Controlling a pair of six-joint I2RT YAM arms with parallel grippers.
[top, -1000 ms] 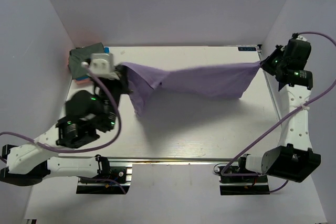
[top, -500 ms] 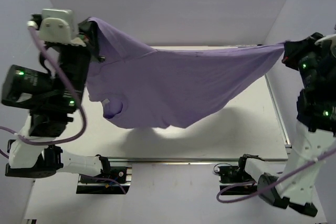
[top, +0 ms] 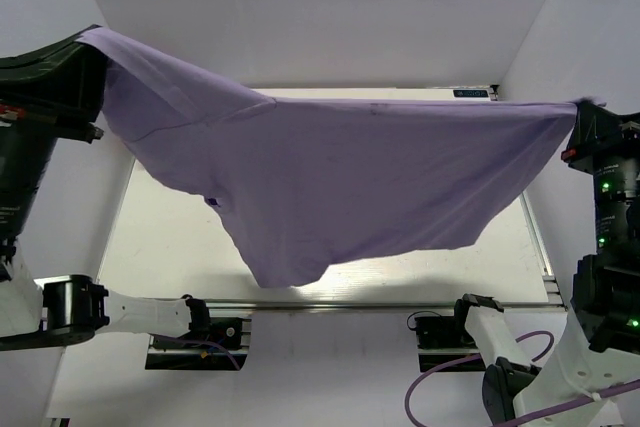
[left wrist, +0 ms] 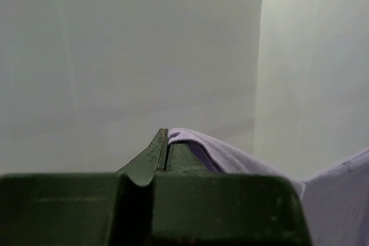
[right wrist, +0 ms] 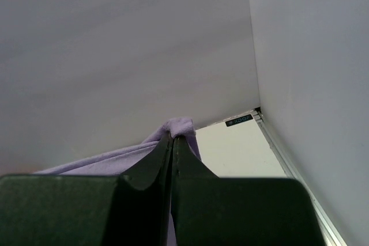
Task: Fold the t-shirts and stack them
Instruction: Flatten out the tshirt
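The lavender-purple t-shirt (top: 350,177) hangs spread wide in the air above the table, stretched between both arms. My left gripper (top: 92,37) is raised high at the upper left and is shut on one corner of the shirt (left wrist: 190,139). At the right edge my right gripper (top: 578,112) is raised too, shut on the opposite corner (right wrist: 180,126). The cloth sags in the middle, its lowest tip (top: 285,272) hanging near the table's front edge. The other t-shirts are hidden behind the hanging cloth.
The white table (top: 170,247) shows under the shirt, with its metal front rail (top: 400,302) and right rail (top: 535,237). White enclosure walls (top: 320,17) stand close behind and at both sides. The arm bases (top: 195,332) sit at the near edge.
Both arms have lifted the lavender shirt from low over the table to high in the air and pulled apart, spreading it wide. Both grips stayed shut.
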